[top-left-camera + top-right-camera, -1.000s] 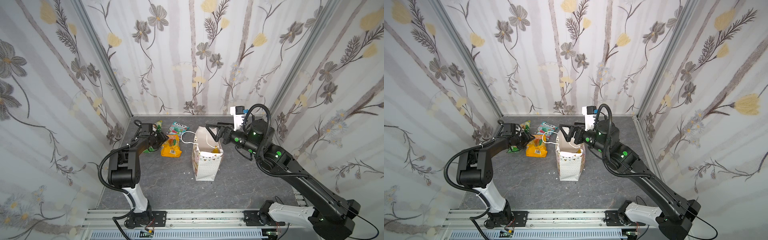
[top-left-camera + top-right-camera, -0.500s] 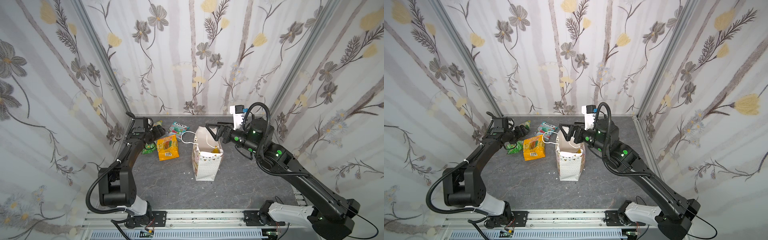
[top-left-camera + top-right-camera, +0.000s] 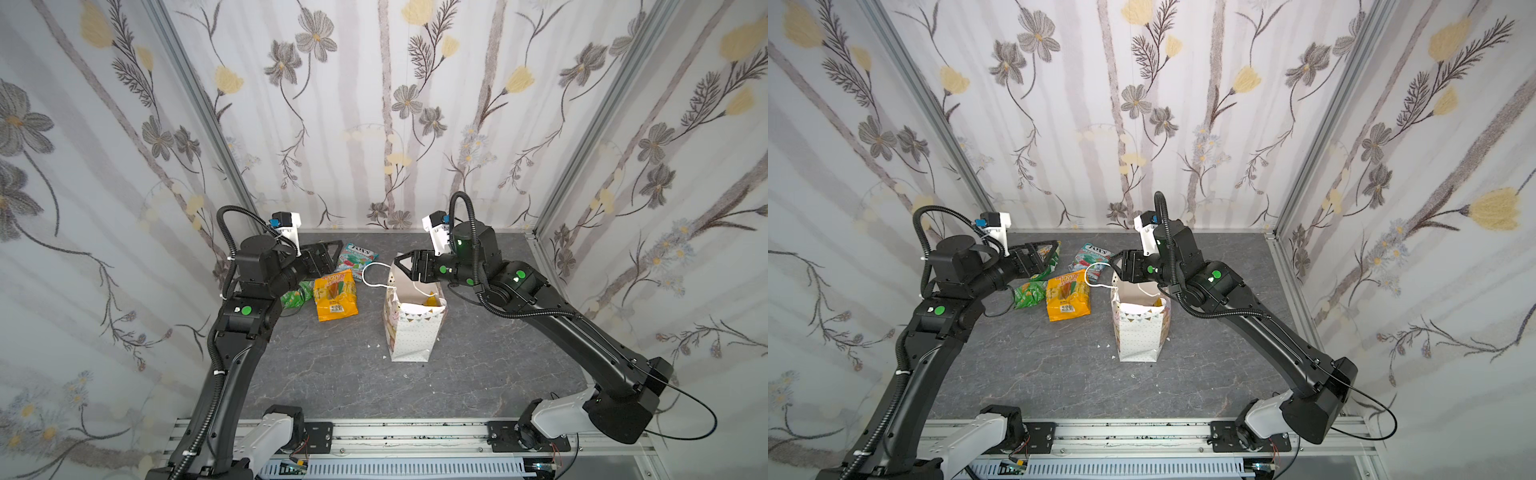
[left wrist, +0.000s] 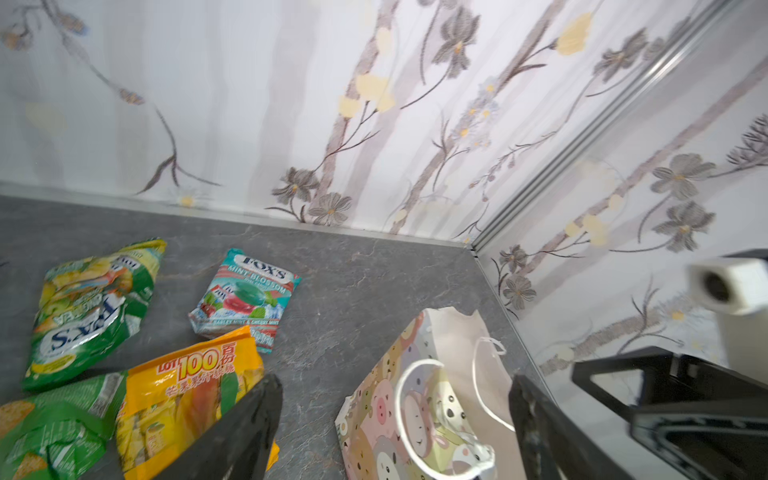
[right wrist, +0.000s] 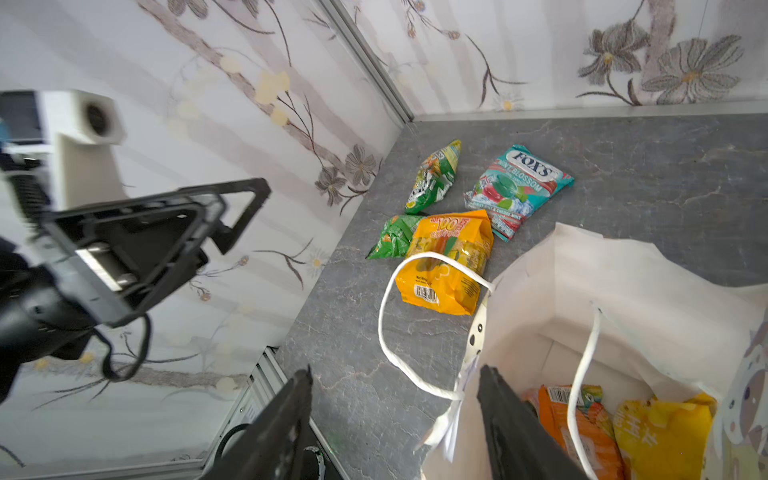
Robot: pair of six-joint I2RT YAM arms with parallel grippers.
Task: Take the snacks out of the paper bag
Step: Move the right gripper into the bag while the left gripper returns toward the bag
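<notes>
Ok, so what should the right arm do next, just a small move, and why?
Probably close the right gripper on the bag wall: its jaws are open and seem to straddle the rim, an orange packet and a yellow packet lie inside, and the open left gripper is empty, free to reach in.

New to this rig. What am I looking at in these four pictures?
Two robot arms on a grey table. Both top views look down on the whole scene; the other two pictures come from a camera on each arm's wrist. A paper bag stands upright mid-table. Four snacks lie beside it: yellow-green packet, teal packet, orange-yellow packet, green packet. An orange packet and a yellow pouch are in the bag. The left gripper is open and empty. The right gripper is open, astride the bag's rim, holding nothing.
</notes>
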